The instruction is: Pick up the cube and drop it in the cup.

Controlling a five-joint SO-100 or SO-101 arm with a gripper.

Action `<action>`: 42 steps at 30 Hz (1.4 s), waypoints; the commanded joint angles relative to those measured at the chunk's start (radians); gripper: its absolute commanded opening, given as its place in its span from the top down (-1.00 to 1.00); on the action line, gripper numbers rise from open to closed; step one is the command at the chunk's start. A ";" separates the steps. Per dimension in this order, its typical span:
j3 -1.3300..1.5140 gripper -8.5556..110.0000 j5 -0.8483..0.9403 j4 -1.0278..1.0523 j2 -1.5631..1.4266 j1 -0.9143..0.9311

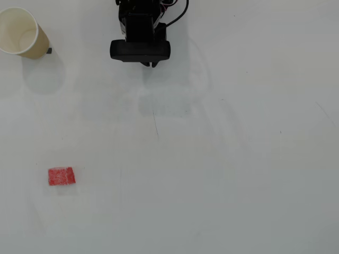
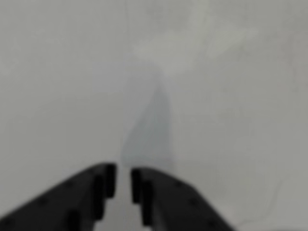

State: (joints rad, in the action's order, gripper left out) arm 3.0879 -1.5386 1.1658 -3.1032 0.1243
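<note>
In the overhead view the small red cube lies flat on the white table at the lower left. At the top left corner stands the tan cup, upright, its white inside showing nothing in it. The black arm is folded at the top centre, and my gripper peeks out beneath the wrist camera housing, far from both cube and cup. In the wrist view my gripper has its two black fingers nearly together with only a thin slit between them and nothing held. Neither cube nor cup shows in the wrist view.
A small dark mark sits beside the cup's base. A black cable runs from the arm at the top edge. The white table carries faint scratches.
</note>
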 commanded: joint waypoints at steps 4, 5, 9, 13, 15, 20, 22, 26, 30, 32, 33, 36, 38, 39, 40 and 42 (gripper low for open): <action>0.034 0.85 0.000 0.000 -0.032 0.146; 0.034 0.85 0.000 0.000 -0.032 0.146; 0.034 0.85 0.000 0.000 -0.032 0.146; 0.034 0.85 0.000 0.000 -0.032 0.146; 0.034 0.85 0.000 0.000 -0.032 0.146; 0.034 0.85 0.000 0.000 -0.032 0.146; 0.034 0.85 0.000 0.000 -0.032 0.146; 0.034 0.85 0.000 0.000 -0.032 0.146; 0.034 0.85 0.000 0.000 -0.032 0.146; 0.034 0.85 0.000 0.000 -0.032 0.146; 0.034 0.85 0.000 0.000 -0.032 0.146; 0.034 0.85 0.000 0.000 -0.032 0.146; 0.034 0.85 0.000 0.000 -0.032 0.146; 0.034 0.85 0.000 0.000 -0.032 0.146; 0.034 0.85 0.000 0.000 -0.032 0.140; 0.034 0.85 0.000 0.000 -0.032 0.121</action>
State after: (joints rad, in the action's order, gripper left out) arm 3.0879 -1.5386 1.1658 -3.1094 0.2715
